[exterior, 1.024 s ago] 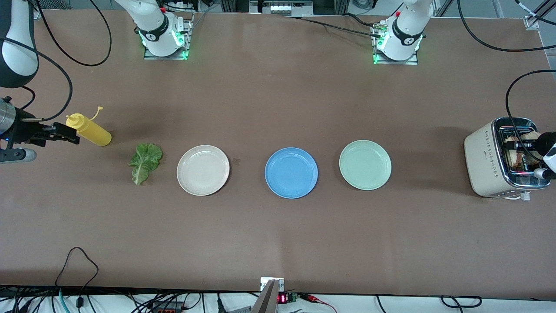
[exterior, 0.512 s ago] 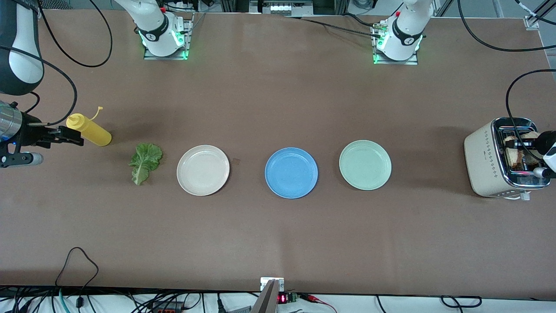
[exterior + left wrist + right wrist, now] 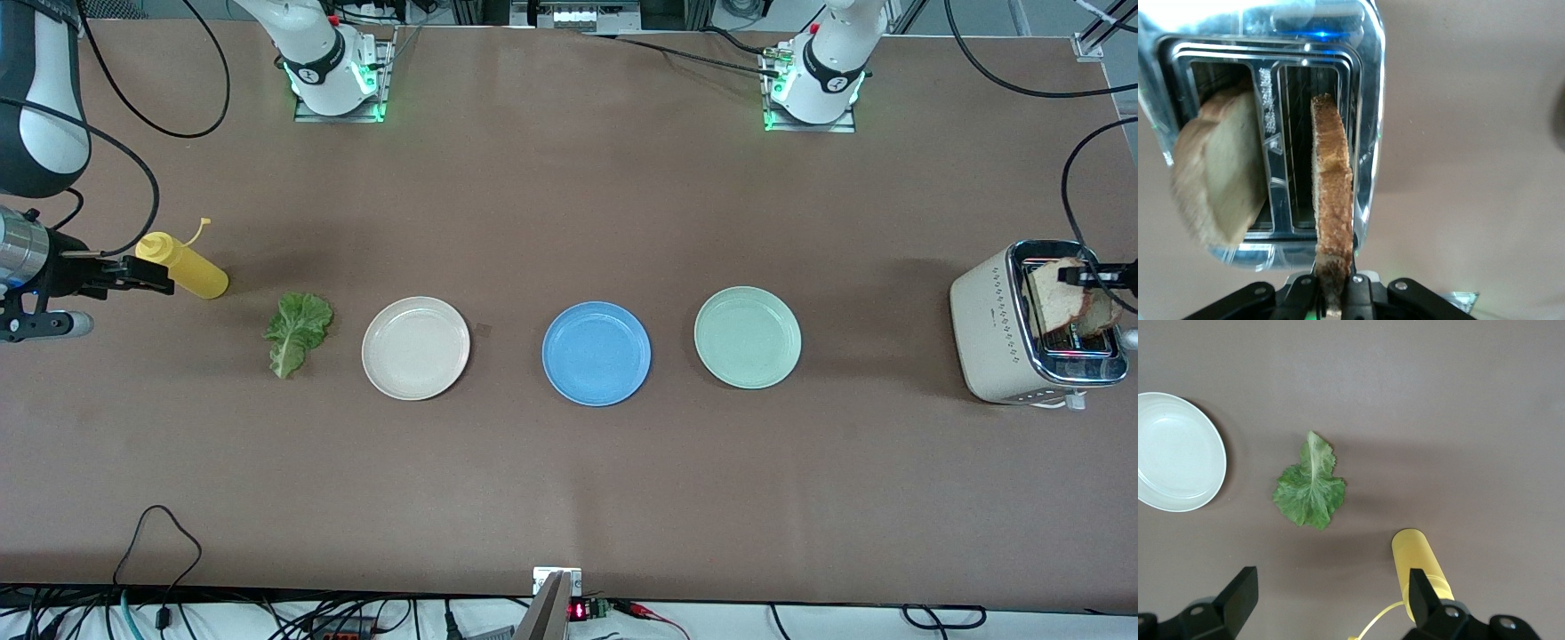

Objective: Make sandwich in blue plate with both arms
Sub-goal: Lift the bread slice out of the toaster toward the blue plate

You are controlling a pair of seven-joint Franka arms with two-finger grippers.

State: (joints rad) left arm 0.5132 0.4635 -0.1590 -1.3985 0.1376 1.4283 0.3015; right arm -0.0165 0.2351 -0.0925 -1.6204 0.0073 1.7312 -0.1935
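Brown table point(image 3: 569, 222) | left claw point(image 3: 1333, 293) clamps toast point(image 3: 1333, 207) over toaster point(image 3: 991, 329) | right claw point(image 3: 1331, 593) wide, empty, over mustard bottle point(image 3: 1421, 570)

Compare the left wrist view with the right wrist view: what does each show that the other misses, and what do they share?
Only the left wrist view shows the toaster, the left gripper shut on a bread slice over one slot, and a second slice in the other slot.

Only the right wrist view shows the lettuce leaf, the yellow squeeze bottle, the cream-white plate, and the open right gripper over the table beside the bottle.

Both show the brown table. Neither shows the blue plate.
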